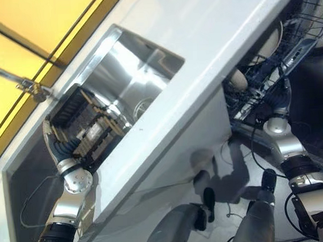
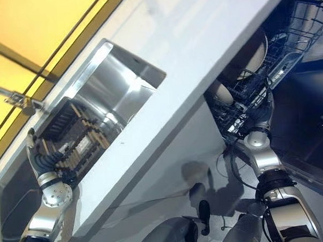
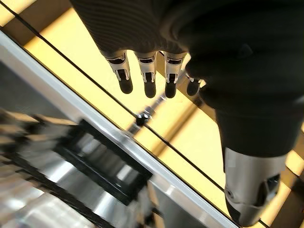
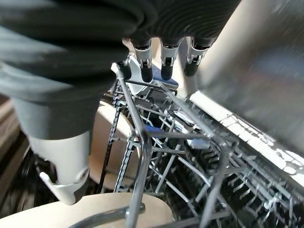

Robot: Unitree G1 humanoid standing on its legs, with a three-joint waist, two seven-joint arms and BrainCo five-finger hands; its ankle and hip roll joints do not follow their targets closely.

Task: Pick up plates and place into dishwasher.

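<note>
Plates (image 2: 224, 91) already stand on edge in the dishwasher rack (image 4: 190, 142), and the right hand (image 4: 164, 61) hovers right at that rack, fingers straight and apart, holding nothing. Beyond the rack, across the counter (image 1: 211, 38), the left hand (image 1: 54, 137) hangs beside the dark drying rack (image 1: 86, 124) in the sink (image 1: 138, 74), fingers loose and empty. The right hand looks the nearer for any next plate pickup.
</note>
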